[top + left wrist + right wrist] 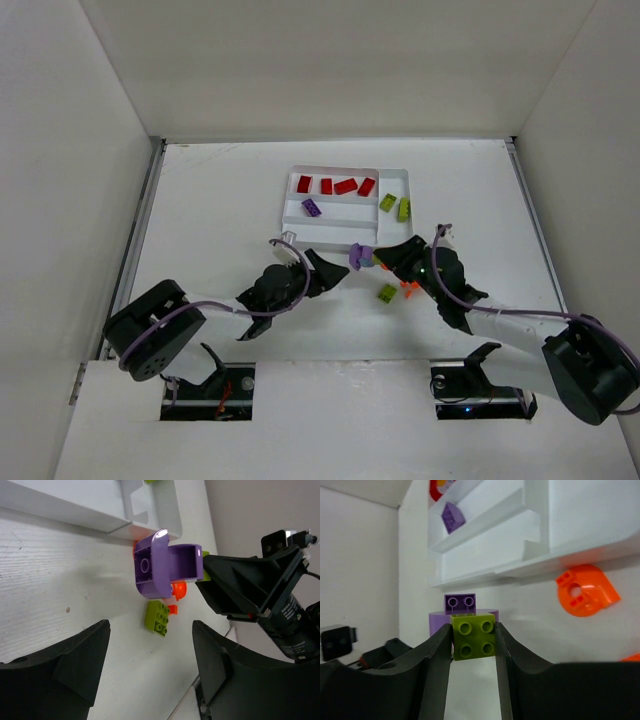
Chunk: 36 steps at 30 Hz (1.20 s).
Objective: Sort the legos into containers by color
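The white tray (292, 222) holds several red legos (336, 186) in its far slot, one purple lego (311, 208) in the slot beside it, and two yellow-green legos (396, 206) in the crosswise slot. My right gripper (473, 630) is shut on a yellow-green lego (473, 636), just in front of the tray (485, 555). A purple curved piece (461, 611) sits tight against that lego's far side, and it also shows in the top view (360, 256). My left gripper (335, 272) is open and empty, facing it.
A loose yellow-green lego (157, 617) and orange pieces (178, 587) lie on the table between the grippers, near the tray's corner (165, 525). An orange ring-shaped piece (585, 590) lies by the tray wall. White walls enclose the table.
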Each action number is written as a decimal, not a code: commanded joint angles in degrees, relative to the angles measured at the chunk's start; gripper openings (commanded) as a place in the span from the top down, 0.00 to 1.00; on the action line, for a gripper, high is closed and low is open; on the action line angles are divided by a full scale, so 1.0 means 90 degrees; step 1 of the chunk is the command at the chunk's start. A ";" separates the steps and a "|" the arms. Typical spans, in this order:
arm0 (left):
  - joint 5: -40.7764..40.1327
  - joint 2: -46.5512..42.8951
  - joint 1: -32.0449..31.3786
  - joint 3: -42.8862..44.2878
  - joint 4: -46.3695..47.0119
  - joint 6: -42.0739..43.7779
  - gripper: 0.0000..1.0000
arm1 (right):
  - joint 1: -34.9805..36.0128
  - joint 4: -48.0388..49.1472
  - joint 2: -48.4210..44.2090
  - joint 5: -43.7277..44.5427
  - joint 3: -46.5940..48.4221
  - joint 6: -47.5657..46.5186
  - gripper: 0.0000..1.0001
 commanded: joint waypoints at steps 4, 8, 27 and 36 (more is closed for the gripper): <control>-0.0443 0.0209 0.0258 -0.0443 0.2223 -0.1368 0.37 | 0.0089 0.0851 0.0005 -0.0514 0.0636 0.0224 0.71; -0.0297 0.0395 0.0483 -0.0453 0.2712 -0.1759 0.38 | 0.0079 0.1114 0.0054 -0.0759 0.0734 0.0420 0.71; 0.0171 -0.0122 0.0796 -0.0316 0.3172 -0.1614 0.38 | 0.0284 0.1446 0.0317 -0.0945 0.0695 0.0752 0.71; 0.0416 0.0132 0.0913 -0.0131 0.3172 -0.1584 0.48 | 0.0557 0.2188 0.0805 -0.1081 0.0676 0.1083 0.71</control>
